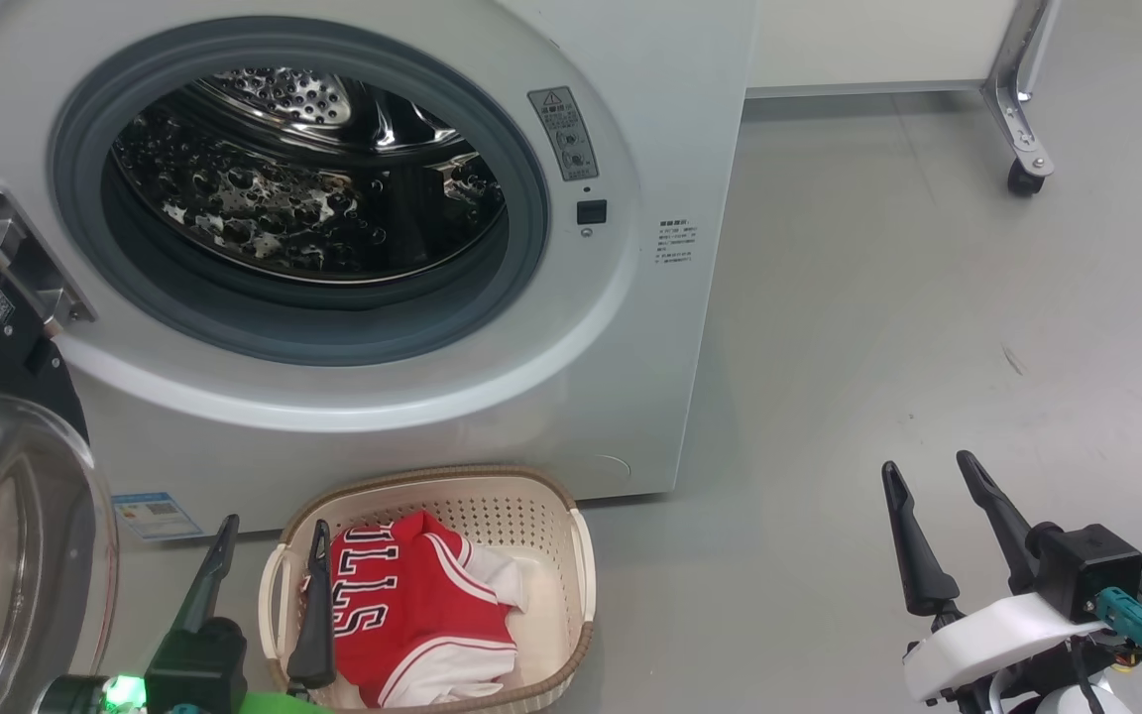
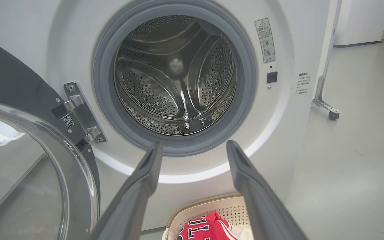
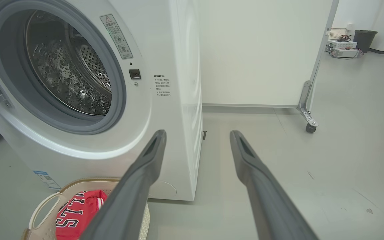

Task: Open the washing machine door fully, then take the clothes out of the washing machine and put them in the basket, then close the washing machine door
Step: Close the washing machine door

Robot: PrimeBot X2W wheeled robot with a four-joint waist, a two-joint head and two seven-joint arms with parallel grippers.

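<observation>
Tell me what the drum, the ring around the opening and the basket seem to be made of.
Drum: polished steel by the look, mirror-bright and punched with small holes.
Ring: probably rubber, matte grey with a soft folded lip.
Basket: moulded plastic, matte cream with perforated walls; its brown rim looks woven, likely moulded too.

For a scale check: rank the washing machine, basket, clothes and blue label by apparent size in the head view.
Largest to smallest:
1. washing machine
2. basket
3. clothes, lying inside it
4. blue label
</observation>
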